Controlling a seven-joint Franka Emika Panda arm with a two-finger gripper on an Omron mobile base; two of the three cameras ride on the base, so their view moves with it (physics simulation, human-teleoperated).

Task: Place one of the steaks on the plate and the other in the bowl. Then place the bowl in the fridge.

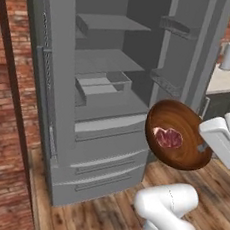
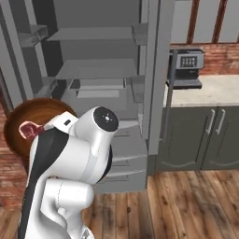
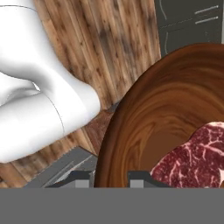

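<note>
The fridge (image 1: pixel 102 110) stands open at left – to its right the gripper (image 3: pixel 111 177) pinches the rim of the tilted bowl (image 1: pixel 177 136), steak (image 1: pixel 168 137) inside, held in mid-air. Next – level it and reach onto a shelf.

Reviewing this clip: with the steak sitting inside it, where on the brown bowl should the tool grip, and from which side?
On the rim, one finger inside the wall and one outside, as the tool is doing now. The bowl is fairly shallow with a thin, sloping wall, too wide to span. The steak lies in the middle, so the edge is free; the rim side away from the open fridge seems best.
</note>
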